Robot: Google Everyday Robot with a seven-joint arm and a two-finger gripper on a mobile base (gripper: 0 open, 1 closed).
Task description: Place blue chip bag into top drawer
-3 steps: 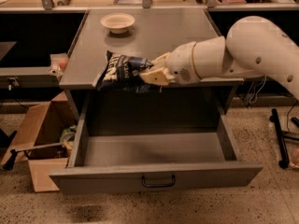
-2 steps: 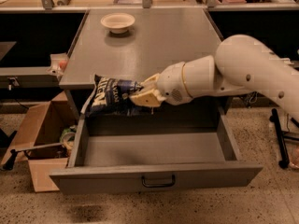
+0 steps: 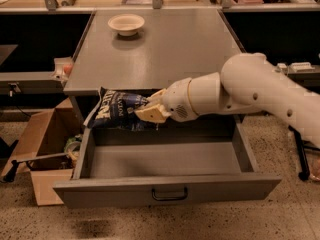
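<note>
The blue chip bag (image 3: 116,110) is crumpled dark navy foil with white print. It hangs in the air over the back left part of the open top drawer (image 3: 165,190), just below the tabletop's front edge. My gripper (image 3: 148,110) is shut on the bag's right end, with its cream fingers (image 3: 150,114) pinching the foil. The white arm reaches in from the right. The drawer is pulled out wide, grey, with a small black handle (image 3: 169,194) at its front centre. Nothing lies inside it.
A cream round bowl (image 3: 126,23) sits at the back left of the grey table (image 3: 165,49). An open brown cardboard box (image 3: 40,149) with items stands on the floor left of the drawer. A shelf with clutter runs along the back.
My gripper has carried the bag down and to the left, from level with the tabletop edge to below it, over the drawer's back left.
</note>
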